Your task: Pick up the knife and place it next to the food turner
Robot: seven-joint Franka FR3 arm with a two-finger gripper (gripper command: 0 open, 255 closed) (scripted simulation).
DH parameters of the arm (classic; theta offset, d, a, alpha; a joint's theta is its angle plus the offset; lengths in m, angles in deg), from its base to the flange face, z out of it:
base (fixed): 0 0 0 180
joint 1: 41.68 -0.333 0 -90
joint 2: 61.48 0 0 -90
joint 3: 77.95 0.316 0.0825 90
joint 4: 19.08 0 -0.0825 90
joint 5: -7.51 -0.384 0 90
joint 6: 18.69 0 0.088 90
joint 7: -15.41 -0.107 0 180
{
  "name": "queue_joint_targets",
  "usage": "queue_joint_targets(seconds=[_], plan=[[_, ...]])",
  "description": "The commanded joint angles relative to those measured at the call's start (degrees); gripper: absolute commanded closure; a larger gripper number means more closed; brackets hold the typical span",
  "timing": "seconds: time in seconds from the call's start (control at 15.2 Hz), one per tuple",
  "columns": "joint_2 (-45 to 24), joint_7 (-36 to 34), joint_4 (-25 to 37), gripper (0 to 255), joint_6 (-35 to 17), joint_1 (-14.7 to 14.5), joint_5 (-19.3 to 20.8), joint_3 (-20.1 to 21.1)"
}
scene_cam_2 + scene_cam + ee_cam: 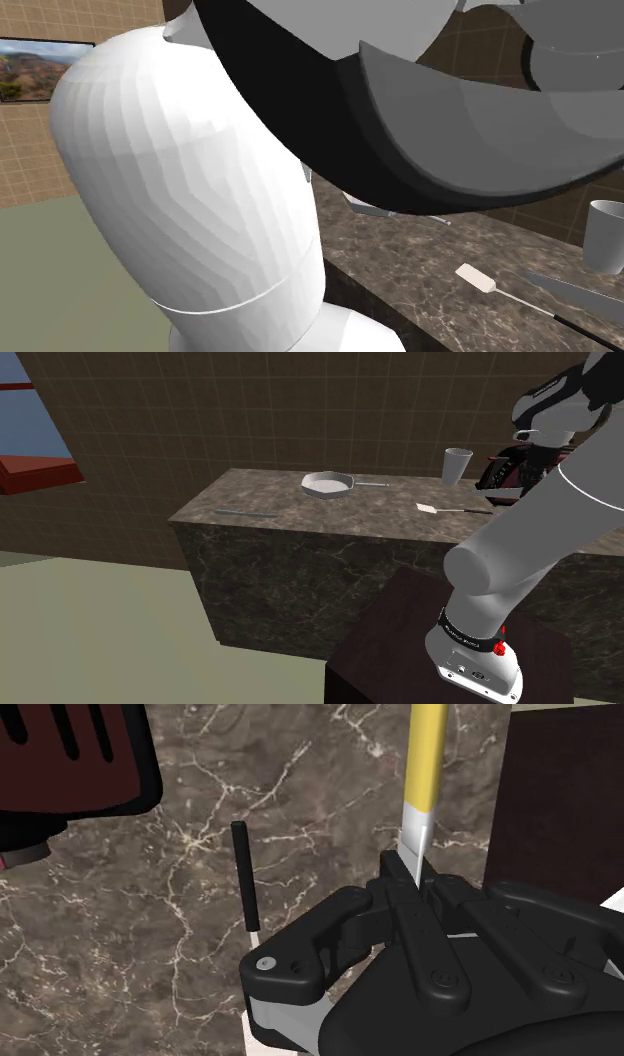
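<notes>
The knife (425,764) has a yellow handle and a pale blade. My gripper (412,872) is shut on the blade just below the handle, and the hand hides the rest of the blade. In the second exterior view the grey blade (575,290) lies low over the marble counter (440,270), beside the food turner (478,278). The turner has a white head and a thin black handle (245,879), which runs roughly parallel to the knife about a hand's width away. In the shoulder view the turner (450,509) lies near the counter's right end, next to my arm (520,542).
A dark red toaster (510,472) stands behind the turner, near the gripper. A grey cup (457,465) and a grey pan (327,483) stand along the counter's back. A thin grey utensil (245,512) lies at the left front. The dark stand (400,652) is below.
</notes>
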Motion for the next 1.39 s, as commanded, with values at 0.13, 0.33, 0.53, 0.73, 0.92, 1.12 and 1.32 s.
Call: queue_joint_targets(seconds=[0.13, 0.33, 0.53, 0.73, 0.92, 1.12, 1.32], plan=[[-5.4, 8.6, 5.0, 255, -0.4, -2.7, -4.1, -8.5], [-17.7, 22.0, 10.2, 255, -1.2, -9.8, -16.7, -23.1], [-22.5, 25.9, 8.6, 255, -3.5, -8.1, -22.1, -22.8], [-25.9, 28.7, 7.3, 255, -5.4, -5.0, -25.9, -20.5], [-28.4, 30.8, 6.0, 255, -7.3, -2.2, -29.0, -18.1], [-30.7, 32.7, 4.9, 255, -9.2, 0.4, -31.7, -15.8], [-32.8, 34.4, 4.0, 255, -10.9, 2.8, -34.3, -13.4]])
